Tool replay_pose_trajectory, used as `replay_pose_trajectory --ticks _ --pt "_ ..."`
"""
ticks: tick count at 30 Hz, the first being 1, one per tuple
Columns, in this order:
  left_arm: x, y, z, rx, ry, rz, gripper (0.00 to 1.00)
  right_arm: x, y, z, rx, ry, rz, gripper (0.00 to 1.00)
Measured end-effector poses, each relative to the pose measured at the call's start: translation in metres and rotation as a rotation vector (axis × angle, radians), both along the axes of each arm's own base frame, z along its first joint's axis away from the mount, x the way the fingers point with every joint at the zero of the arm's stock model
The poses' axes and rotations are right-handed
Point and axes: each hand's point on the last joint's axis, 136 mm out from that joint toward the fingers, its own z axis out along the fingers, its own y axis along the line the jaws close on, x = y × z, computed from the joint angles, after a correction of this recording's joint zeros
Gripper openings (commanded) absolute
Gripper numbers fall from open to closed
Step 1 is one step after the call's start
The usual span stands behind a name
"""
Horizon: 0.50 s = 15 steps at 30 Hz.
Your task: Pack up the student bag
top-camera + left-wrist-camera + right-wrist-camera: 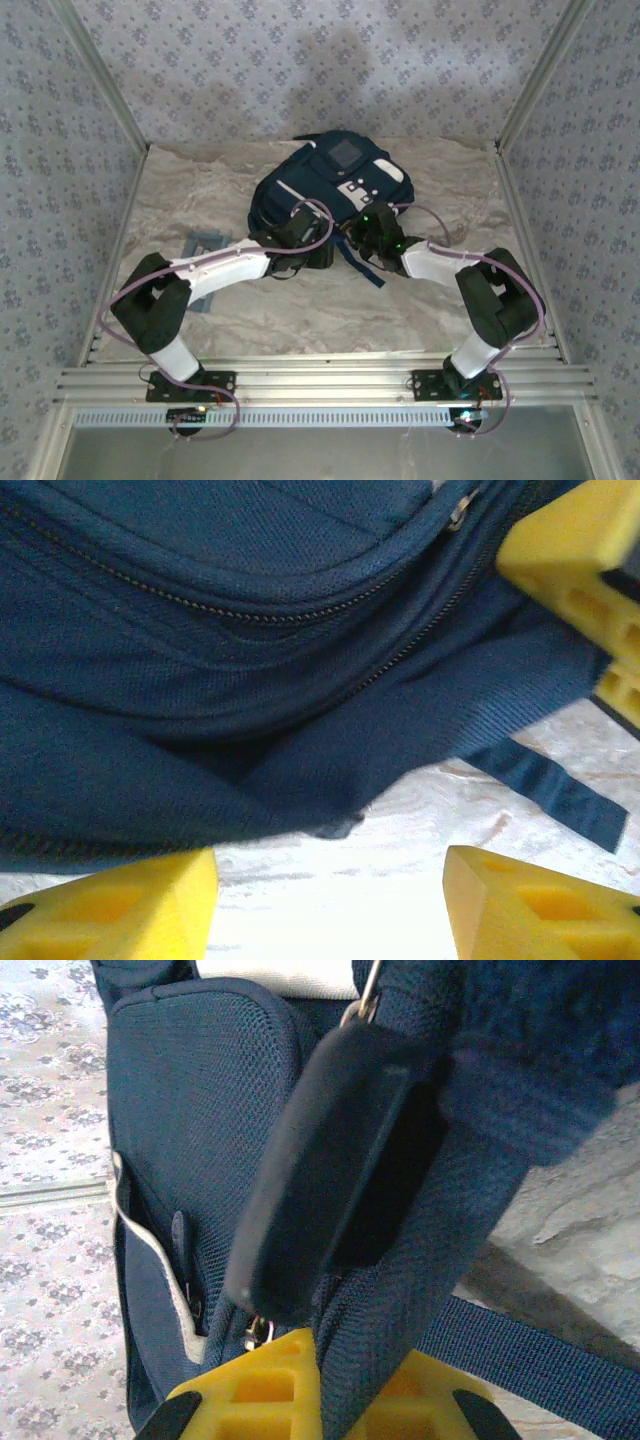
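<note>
Right tool [335, 1400], elbow bent, (probably) pinches backpack [200, 1110].

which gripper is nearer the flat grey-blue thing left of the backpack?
Left. The left gripper is at the backpack's near edge, to the right of the grey-blue item; the right gripper is further right, clamped on backpack fabric.

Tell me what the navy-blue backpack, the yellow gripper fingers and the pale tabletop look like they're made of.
Navy-blue backpack: woven synthetic fabric, matte; a fine weave and stitched zipper seams show. Yellow gripper fingers: probably moulded plastic, matte, with recessed cells. Pale tabletop: marble-look veined surface; stone, laminate or cloth can't be told.
</note>
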Motion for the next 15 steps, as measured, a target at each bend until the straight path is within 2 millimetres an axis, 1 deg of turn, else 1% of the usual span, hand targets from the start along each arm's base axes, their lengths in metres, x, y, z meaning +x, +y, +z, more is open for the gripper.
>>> replay_pose_trajectory --ticks 5,8,11,13,15 --pt "0.012 -0.002 -0.008 0.054 -0.01 0.019 0.58 0.001 0.004 0.004 0.023 0.003 -0.009 0.0" --pt "0.016 0.002 -0.011 0.082 -0.021 0.037 0.53 0.001 0.004 0.004 0.03 0.008 -0.015 0.0" --pt "0.019 0.007 -0.01 0.102 -0.038 0.056 0.41 0.001 0.005 0.005 0.039 0.009 -0.018 0.0" --pt "0.021 0.01 -0.01 0.118 -0.046 0.067 0.3 0.002 0.006 0.007 0.049 0.008 -0.023 0.0" --pt "0.023 0.011 -0.01 0.132 -0.049 0.067 0.22 0.002 0.006 0.008 0.056 0.006 -0.026 0.0"
